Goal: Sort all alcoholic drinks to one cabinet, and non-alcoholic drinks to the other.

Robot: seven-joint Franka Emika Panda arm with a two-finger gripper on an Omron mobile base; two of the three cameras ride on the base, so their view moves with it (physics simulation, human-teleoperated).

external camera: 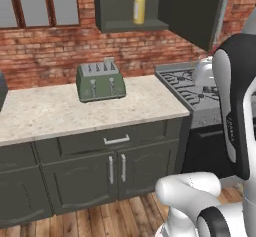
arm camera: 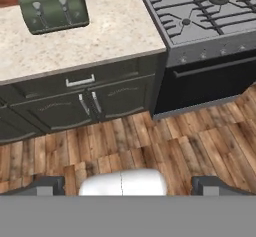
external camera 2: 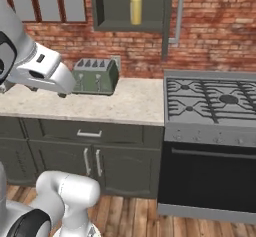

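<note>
A tall yellow bottle (external camera: 139, 5) (external camera 2: 135, 5) with a white cap, a non-alcoholic drink, stands upright on the shelf of the open dark grey-green wall cabinet (external camera: 116, 26) (external camera 2: 102, 6). The cabinet's door (external camera: 195, 11) is swung out to the right, and its pale bar handle (external camera 2: 178, 16) shows. My gripper (arm camera: 132, 185) is open and holds nothing; its fingertips (arm camera: 50, 183) stand wide apart. It hangs high over the wooden floor, well back from the counter and far from the bottle. The alcoholic drinks and the other cabinet are out of view.
A green toaster (external camera: 100, 81) (external camera 2: 95, 76) (arm camera: 52, 8) sits on the speckled counter (external camera: 50, 111) under the cabinet. A gas stove (external camera 2: 210, 101) (arm camera: 200, 11) adjoins it on the right. Base cabinets (external camera: 100, 171) line the front.
</note>
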